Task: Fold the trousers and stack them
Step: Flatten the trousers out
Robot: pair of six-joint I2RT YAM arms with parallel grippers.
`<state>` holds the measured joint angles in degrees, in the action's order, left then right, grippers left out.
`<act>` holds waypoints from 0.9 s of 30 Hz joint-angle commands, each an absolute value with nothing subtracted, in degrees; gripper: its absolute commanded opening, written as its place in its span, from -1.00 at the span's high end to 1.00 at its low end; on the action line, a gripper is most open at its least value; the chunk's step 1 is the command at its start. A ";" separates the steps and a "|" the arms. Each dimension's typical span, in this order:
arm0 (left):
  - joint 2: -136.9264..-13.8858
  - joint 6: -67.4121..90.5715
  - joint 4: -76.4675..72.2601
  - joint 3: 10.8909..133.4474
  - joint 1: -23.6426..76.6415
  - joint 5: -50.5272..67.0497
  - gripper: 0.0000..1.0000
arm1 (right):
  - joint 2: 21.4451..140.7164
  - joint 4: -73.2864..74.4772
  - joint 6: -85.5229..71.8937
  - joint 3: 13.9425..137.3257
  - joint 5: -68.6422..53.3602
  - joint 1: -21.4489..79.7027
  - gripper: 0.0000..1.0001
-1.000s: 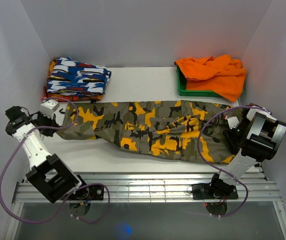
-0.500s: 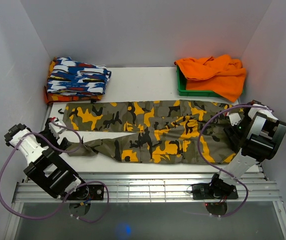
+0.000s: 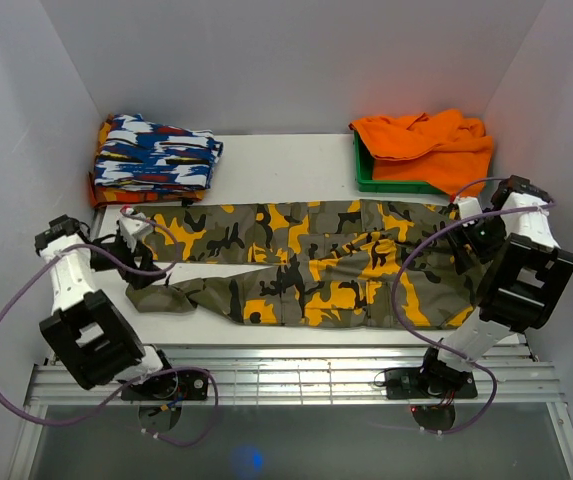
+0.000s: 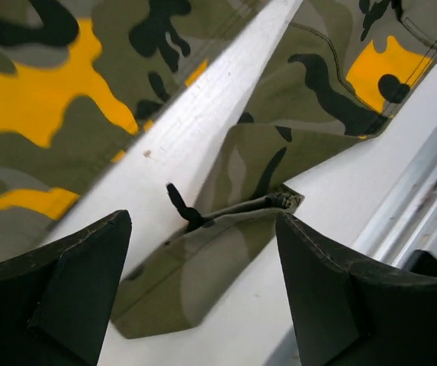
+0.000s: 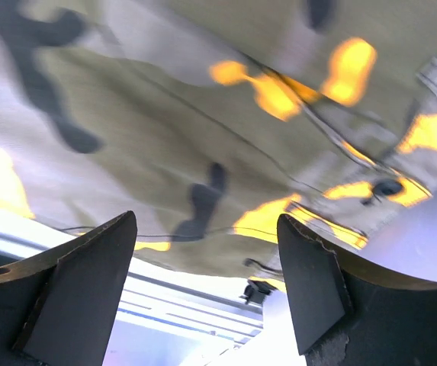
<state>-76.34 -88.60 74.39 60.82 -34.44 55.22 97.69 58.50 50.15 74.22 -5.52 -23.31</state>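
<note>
The camouflage trousers lie flat across the table, waist to the right and both legs reaching left. The legs are spread apart, with a strip of white table between them. My left gripper hovers open between the two leg ends. In the left wrist view my left gripper is over the near leg's cuff, which has a black drawstring, and holds nothing. My right gripper is open above the waist end. In the right wrist view the right gripper is over the trousers, holding nothing.
A folded blue-white-red garment sits at the back left. A green tray holding an orange cloth stands at the back right. A slatted metal rail runs along the near table edge. White walls close in on both sides.
My left gripper drew one leg end toward the front, opened and let it go, then moved back between the legs. The right gripper shifted toward the back at the waist.
</note>
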 commanded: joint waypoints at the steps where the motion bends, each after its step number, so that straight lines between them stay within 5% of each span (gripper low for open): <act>1: -82.25 -61.55 69.17 63.27 -32.52 47.74 -0.74 | 96.06 62.31 49.58 75.15 -9.49 -20.40 -0.59; 16: -102.11 -41.31 65.13 73.56 -34.63 27.43 -0.79 | 96.86 60.56 47.55 71.72 -9.84 -14.59 -0.58; 27: -107.67 -43.50 66.71 67.95 -33.84 27.41 -0.53 | 95.97 59.41 48.69 67.32 -8.35 -14.59 -0.56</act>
